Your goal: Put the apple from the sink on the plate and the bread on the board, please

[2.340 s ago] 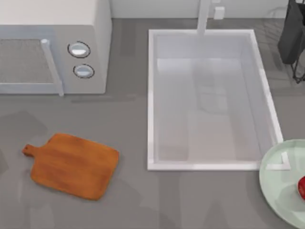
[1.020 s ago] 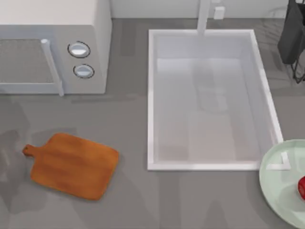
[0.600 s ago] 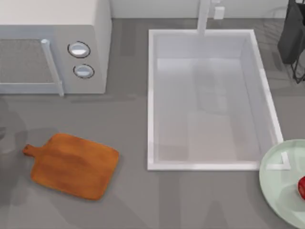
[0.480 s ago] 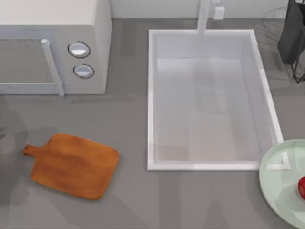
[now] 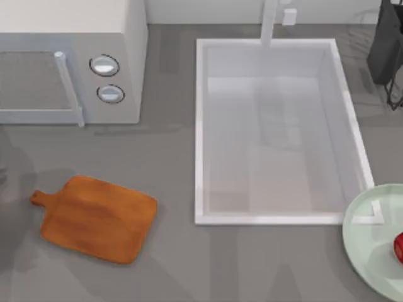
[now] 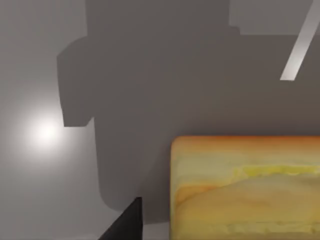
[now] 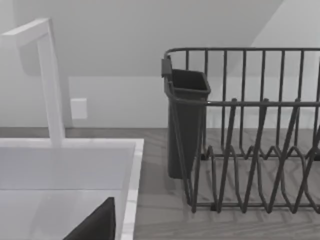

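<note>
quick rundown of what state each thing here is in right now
Small glossy red apple: on the plate.
Pale mint-green round plate: flat, at the table's right edge.
Golden-orange toast bread: close under the left wrist camera.
Orange-brown wooden board: bare.
White sink: nothing in it.
White microwave: door shut.

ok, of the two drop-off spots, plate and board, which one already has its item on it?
The plate, at the table's right edge: the red apple sits on it. The wooden board at the left is bare; the bread shows in the left wrist view, not on the board.

The apple (image 5: pixel 399 246) lies on the plate (image 5: pixel 368 239), right of the sink (image 5: pixel 200 132); board (image 5: pixel 97 218) far left.
</note>
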Robot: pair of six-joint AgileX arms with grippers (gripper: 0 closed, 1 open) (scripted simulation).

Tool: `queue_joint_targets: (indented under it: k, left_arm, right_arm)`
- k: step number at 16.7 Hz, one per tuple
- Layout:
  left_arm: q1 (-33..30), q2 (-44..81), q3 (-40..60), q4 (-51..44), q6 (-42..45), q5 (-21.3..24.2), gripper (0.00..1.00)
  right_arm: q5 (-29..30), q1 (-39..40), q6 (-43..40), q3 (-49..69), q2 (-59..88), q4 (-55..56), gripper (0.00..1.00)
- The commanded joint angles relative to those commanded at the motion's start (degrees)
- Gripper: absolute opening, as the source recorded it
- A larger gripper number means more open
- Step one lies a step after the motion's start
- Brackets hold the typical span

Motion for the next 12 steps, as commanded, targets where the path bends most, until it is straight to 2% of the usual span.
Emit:
queue_joint_targets:
  k: [6,12]
  left_arm:
    - [0.0,0.0,0.0,0.0,0.0,0.0,0.02]
    - [0.0,0.0,0.0,0.0,0.0,0.0,0.0]
  right_arm:
    - [0.0,0.0,0.0,0.0,0.0,0.0,1.0]
    - [0.0,0.0,0.0,0.0,0.0,0.0,1.0]
